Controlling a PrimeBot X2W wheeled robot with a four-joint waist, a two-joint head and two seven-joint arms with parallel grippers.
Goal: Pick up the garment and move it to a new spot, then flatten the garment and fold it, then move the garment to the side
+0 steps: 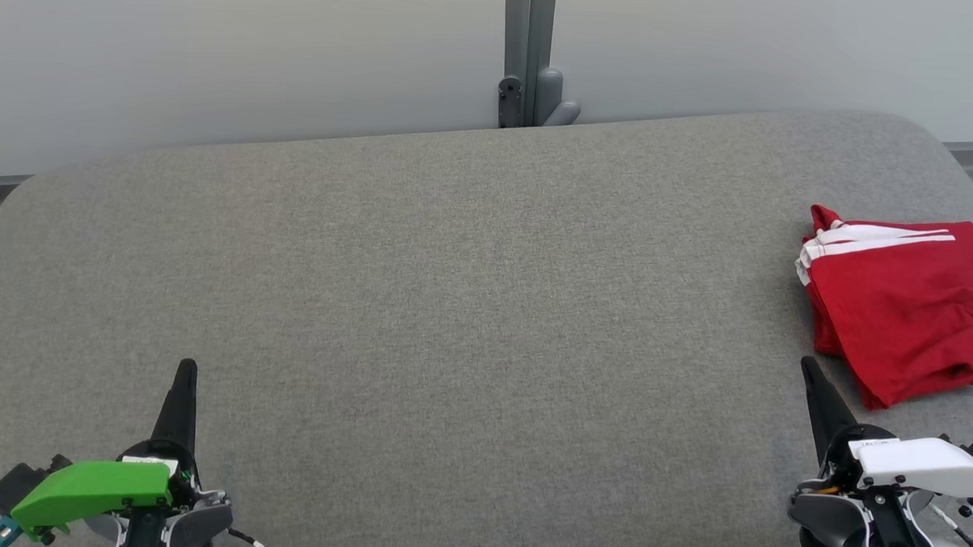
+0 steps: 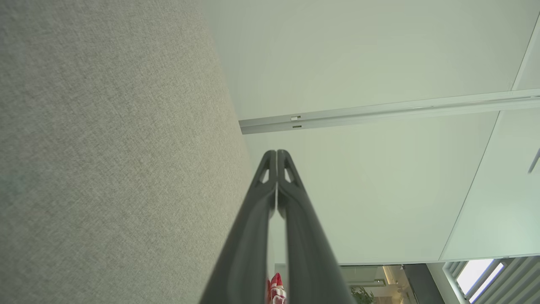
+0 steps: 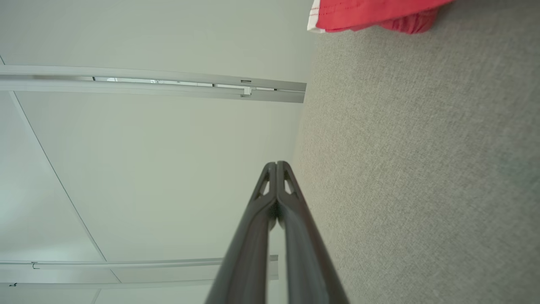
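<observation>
The counter (image 1: pixel 453 305) in front of me is covered in a grey woven fabric with a fine, even grain, matte and slightly heathered, and its far corners are broadly rounded. Behind its back edge stands a smooth pale wall (image 1: pixel 219 54), split by a narrow grey post (image 1: pixel 528 56) with a small rounded fitting at its foot. Nearly the whole middle and left of the fabric lies bare, a wide flat stretch from the near edge to the back edge. The garment (image 1: pixel 906 312) sits at the far right of the counter, short of the rounded far right corner, and runs out past the right border of the head view. It is bright red soft cloth, folded into a rough slanted rectangle with stacked layers showing at its left side. White stripes run along its upper edge, and a few shallow creases mark its lower part. My left jaws are clenched on nothing, the two long dark fingers (image 1: pixel 181 404) pressed together and pointing away from me at the lower left, under a green wrist cover (image 1: pixel 90 486). My right jaws are likewise clenched and empty, their fingers (image 1: pixel 823 411) tapering to a point near the garment's lower left corner but apart from it, with a white wrist cover (image 1: pixel 925 463) behind them.
</observation>
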